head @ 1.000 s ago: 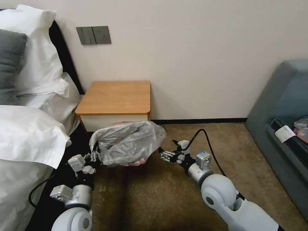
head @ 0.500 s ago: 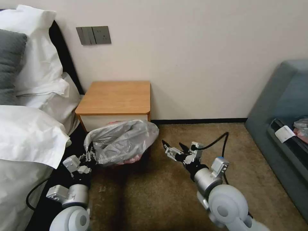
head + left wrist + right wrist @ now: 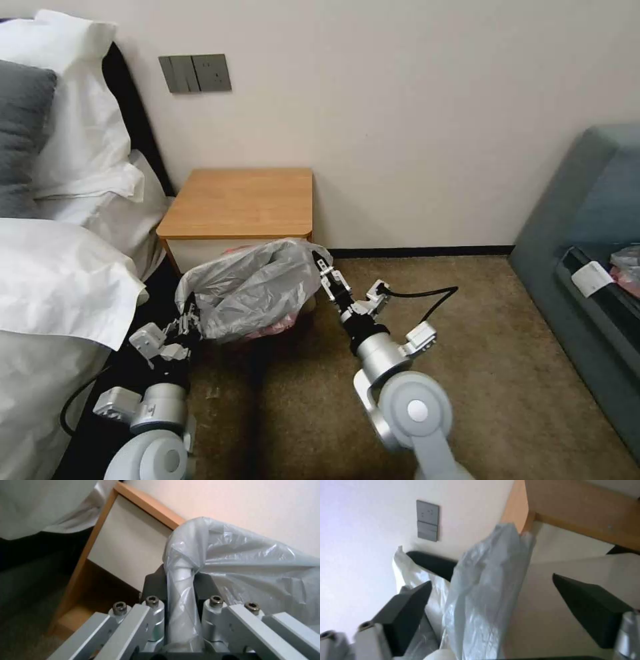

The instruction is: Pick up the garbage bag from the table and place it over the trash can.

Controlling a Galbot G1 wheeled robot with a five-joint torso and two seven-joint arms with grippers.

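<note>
The grey translucent garbage bag (image 3: 250, 290) bulges in front of the table (image 3: 240, 200), its pink-red band showing at the bottom. The trash can is hidden beneath it. My left gripper (image 3: 189, 315) is shut on the bag's left edge; in the left wrist view the gripper (image 3: 181, 580) pinches a twisted strip of the bag (image 3: 240, 555). My right gripper (image 3: 325, 270) stands open at the bag's right edge. In the right wrist view a fold of the bag (image 3: 480, 610) rises between the spread fingers of the gripper (image 3: 491, 580).
A bed with white pillows (image 3: 60, 267) lies close on the left. A grey-blue sofa (image 3: 587, 220) holding a white card (image 3: 592, 277) stands on the right. Brown carpet (image 3: 500, 333) between them is open floor. The wall switch panel (image 3: 195, 73) is above the table.
My right arm swung in from the right, and its open gripper now straddles the bag's right edge. The left gripper kept its hold, drifting slightly back and left; the bag's right side rose a little.
</note>
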